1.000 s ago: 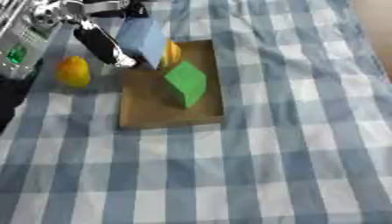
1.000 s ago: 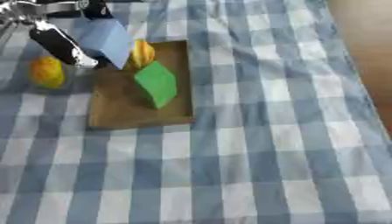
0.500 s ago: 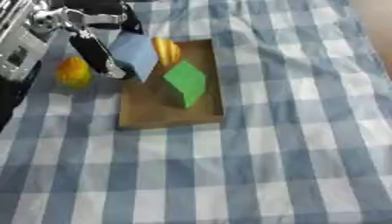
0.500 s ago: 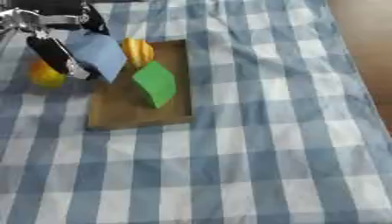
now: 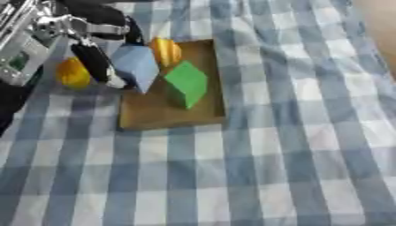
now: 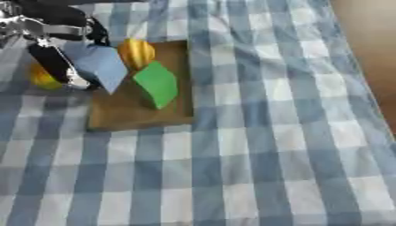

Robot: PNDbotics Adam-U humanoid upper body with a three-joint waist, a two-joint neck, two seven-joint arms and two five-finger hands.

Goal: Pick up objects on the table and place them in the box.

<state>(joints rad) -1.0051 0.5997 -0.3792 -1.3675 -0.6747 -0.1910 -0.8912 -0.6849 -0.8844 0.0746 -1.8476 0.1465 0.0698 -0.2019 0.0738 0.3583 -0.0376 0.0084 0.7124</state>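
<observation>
While clamped in the left hand (image 5: 97, 62), blue block (image 5: 137, 66) over box's (image 5: 154, 117) left edge.

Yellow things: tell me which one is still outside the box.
The yellow fruit on the cloth left of the box, beside the left hand; the croissant lies inside.

The robot's left hand (image 5: 93, 57) is mostly black, with long dark fingers (image 5: 99, 66) that end in pale, silvery tips. Behind it the wrist (image 5: 58, 24) shows bright silver metal joints and a black band. Further back, at the upper left edge, the forearm (image 5: 19, 48) carries a pale grey housing with a small green marking on it.
</observation>
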